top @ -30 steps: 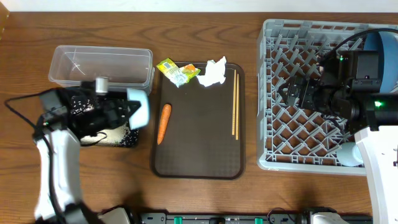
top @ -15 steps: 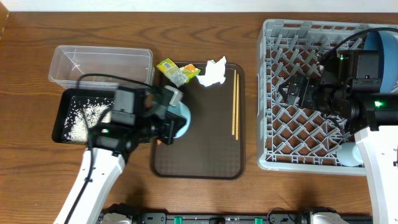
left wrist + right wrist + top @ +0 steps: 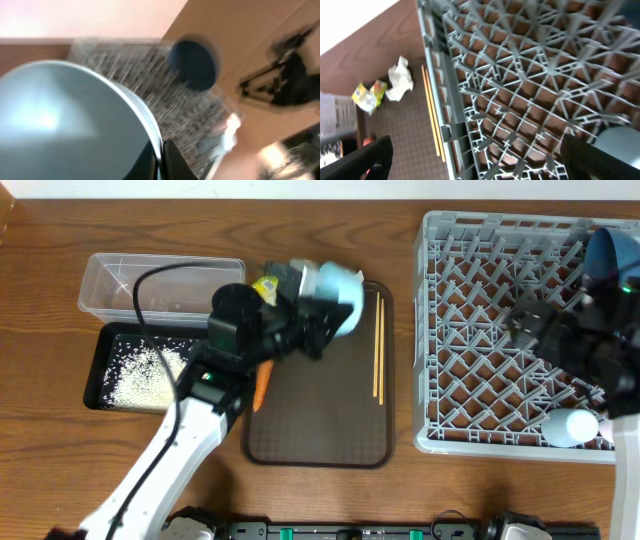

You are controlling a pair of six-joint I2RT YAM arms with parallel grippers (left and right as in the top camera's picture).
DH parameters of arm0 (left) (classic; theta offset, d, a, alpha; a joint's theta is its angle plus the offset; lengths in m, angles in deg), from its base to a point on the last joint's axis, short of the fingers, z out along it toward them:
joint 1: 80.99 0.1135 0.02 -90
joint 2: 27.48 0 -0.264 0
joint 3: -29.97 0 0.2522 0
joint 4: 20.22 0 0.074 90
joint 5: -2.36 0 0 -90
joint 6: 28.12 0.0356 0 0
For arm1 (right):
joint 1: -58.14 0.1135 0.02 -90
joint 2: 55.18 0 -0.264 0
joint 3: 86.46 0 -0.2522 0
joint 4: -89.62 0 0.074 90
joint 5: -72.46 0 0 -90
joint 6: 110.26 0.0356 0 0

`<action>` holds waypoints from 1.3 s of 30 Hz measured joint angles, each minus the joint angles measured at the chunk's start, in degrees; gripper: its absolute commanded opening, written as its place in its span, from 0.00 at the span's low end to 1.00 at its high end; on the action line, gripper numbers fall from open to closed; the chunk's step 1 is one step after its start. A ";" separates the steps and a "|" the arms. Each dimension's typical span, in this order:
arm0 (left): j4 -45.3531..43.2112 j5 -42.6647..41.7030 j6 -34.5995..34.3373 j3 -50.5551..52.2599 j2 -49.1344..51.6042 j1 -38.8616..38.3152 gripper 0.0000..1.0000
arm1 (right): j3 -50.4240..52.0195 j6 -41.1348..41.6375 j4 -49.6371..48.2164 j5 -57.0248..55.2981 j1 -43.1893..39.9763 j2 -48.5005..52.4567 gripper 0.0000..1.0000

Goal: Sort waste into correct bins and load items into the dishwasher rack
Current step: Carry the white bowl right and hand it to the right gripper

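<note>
My left gripper is shut on the rim of the light-blue bowl and holds it tilted above the back of the brown tray. In the left wrist view the bowl fills the left side, its rim pinched between the fingertips. White rice lies in the black tray. The carrot and the chopsticks lie on the brown tray; the wrapper peeks out by the arm. My right gripper hangs open over the dishwasher rack, empty. The right wrist view shows the tissue.
The clear tub stands behind the black tray. The dark-blue plate leans in the rack's back right corner, and a pale cup sits at its front right. The brown serving tray lies between bins and rack.
The left arm has swung right from over the black tray to the back of the brown tray, carrying the bowl; rice now shows in the black tray. The right gripper has shifted right.
</note>
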State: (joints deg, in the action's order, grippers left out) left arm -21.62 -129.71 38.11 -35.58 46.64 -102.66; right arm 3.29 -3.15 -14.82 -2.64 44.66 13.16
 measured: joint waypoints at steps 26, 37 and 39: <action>-49.44 -4.33 -44.61 -6.91 37.31 -13.97 0.06 | -0.13 0.31 3.80 0.13 -3.06 -0.90 0.99; -48.94 0.37 -44.57 -7.43 39.01 -18.01 0.06 | -0.13 0.31 5.09 0.13 -3.06 -0.90 0.99; -48.94 0.92 -44.54 -7.50 39.01 -18.82 0.06 | -0.13 0.31 5.25 0.11 -3.06 -0.90 0.99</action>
State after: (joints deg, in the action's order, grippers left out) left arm -70.56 -128.79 -6.44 -43.08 85.66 -121.48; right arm 3.16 -2.85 -9.58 -2.53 41.60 12.26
